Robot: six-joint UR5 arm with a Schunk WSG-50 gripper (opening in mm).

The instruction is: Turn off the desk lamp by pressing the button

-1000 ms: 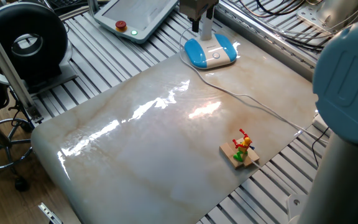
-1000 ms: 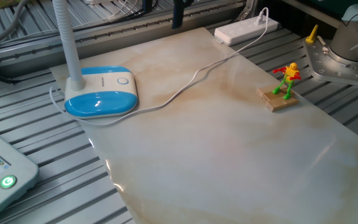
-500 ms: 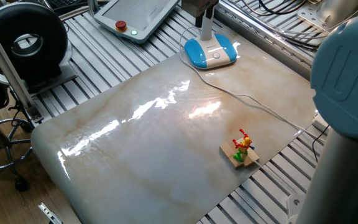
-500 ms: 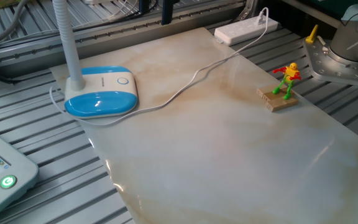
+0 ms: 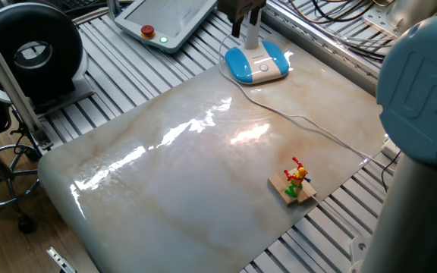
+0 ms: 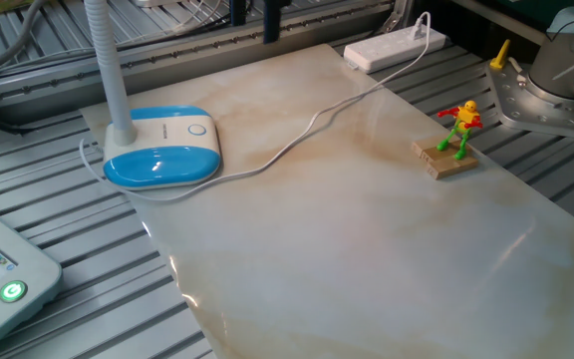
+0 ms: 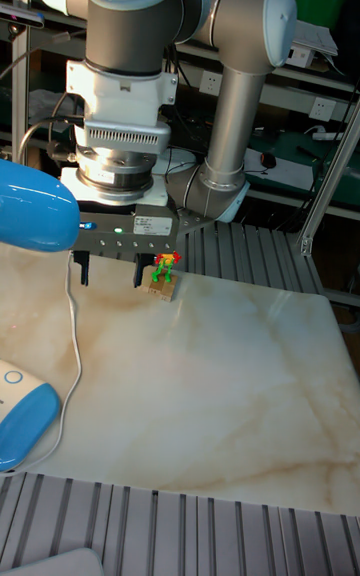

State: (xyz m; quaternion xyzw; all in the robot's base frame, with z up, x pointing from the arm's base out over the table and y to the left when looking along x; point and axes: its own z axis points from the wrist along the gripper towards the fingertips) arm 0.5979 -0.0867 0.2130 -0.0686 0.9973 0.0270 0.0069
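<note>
The lamp (image 6: 160, 150) sits at a corner of the marble-patterned table (image 5: 196, 182), its blue-and-white base flat on the slab and its white neck (image 6: 108, 70) rising from the rear. The button (image 6: 197, 129) is a small ringed circle on the white part of the base, off to one side of the neck. Our gripper (image 7: 111, 268) hangs above the table with two dark fingers (image 7: 83, 267) pointing down and a clear gap between them, holding nothing; it is well apart from the button.

To press well, we judge we should close the fingers first, or else line one fingertip straight over the ring, so the gap does not straddle the button. We should come down vertically, keeping clear of the neck and the cord (image 6: 297, 135), and push only lightly, since the glossy base may slide or tip under an off-centre load. The toy figure (image 6: 453, 135) is far enough away not to matter.

As for writing, a faint grey mark on the base is too small to read, and the big arm joint (image 5: 419, 83) shows part of a raised logo we cannot make out
</note>
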